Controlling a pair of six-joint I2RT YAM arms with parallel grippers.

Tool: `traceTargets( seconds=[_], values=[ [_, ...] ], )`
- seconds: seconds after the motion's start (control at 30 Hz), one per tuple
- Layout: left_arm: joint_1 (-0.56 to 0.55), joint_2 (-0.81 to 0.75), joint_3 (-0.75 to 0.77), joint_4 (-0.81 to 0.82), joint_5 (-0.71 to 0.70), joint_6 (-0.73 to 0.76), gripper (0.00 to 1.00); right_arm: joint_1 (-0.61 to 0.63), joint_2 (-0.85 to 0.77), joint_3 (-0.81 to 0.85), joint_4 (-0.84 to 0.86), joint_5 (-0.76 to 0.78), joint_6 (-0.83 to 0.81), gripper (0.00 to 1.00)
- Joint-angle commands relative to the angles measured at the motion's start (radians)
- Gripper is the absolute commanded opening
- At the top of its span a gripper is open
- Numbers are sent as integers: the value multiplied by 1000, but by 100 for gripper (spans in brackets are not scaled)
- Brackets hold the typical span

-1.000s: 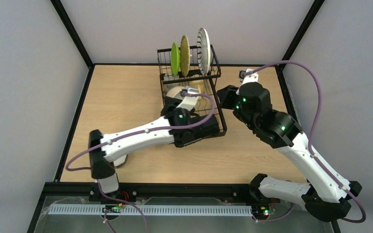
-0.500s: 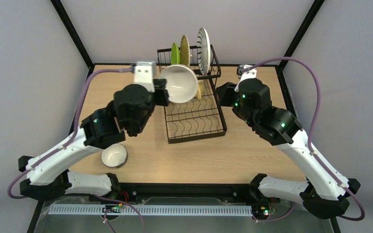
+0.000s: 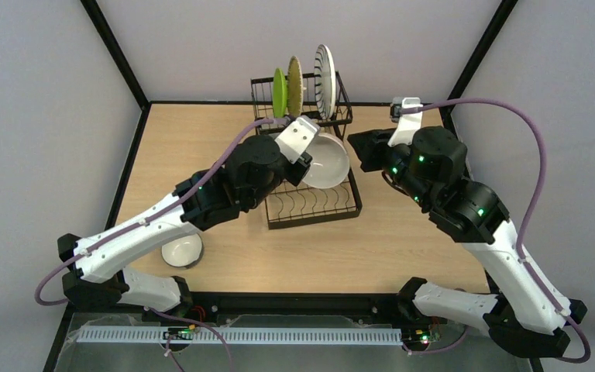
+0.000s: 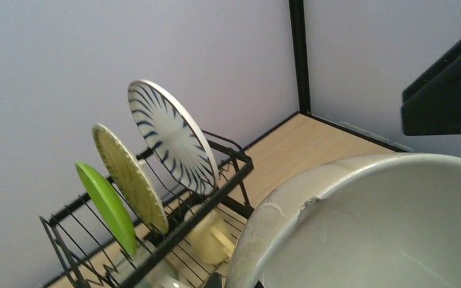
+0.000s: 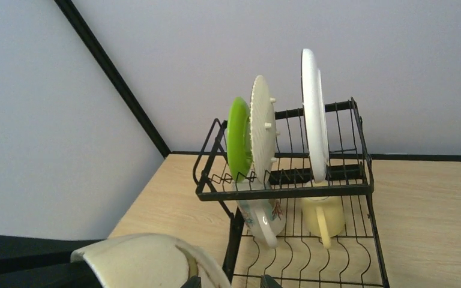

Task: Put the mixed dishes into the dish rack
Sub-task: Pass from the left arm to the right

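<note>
Count: 3 plates, 2 bowls, 1 mug, 1 further cup-like vessel, 1 rack. Black wire dish rack (image 3: 310, 205) sits at top centre of the overhead view on the light wooden table (image 3: 201, 155). Its raised rear tier holds all three plates on edge, left to right: round green plate (image 3: 279, 93), woven bamboo plate (image 3: 294, 77), white plate with dark radial stripes (image 3: 325, 71). Beneath that tier on the lower tray are a pale yellow mug (image 5: 323, 215) and, to its left, a pale vessel (image 5: 263, 215), kind unclear. Left gripper (image 3: 304, 160) is clamped on the rim of a white-inside bowl (image 3: 327, 161), tilted over the tray's right rear; contact with the wires cannot be told. Its outer wall is cream with dark streaks and its rim looks worn. Second white-inside bowl (image 3: 182, 249) stands on the table, lower left. Right gripper (image 5: 229, 282) has its fingers parted around nothing, right of the rack.
</note>
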Motion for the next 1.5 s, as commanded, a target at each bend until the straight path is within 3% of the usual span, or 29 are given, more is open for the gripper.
traceTargets(
  seconds=[0.0,0.37,0.77,1.07,1.47],
  values=[
    [12,-27,-17,241,-55,165,2,4,-10,45,-91,-20,-11,53],
    [12,-55,-153,692,-172,495,2,5,-11,76,-91,-101,83,51],
    [12,-46,-371,1259,-216,962,2,5,36,6,203,-293,393,56],
    [12,-13,-449,1499,-209,1109,2,4,98,-26,375,-330,690,58],
    [-17,67,-471,1649,-194,1225,2,5,83,-63,458,-311,797,62]
  ],
)
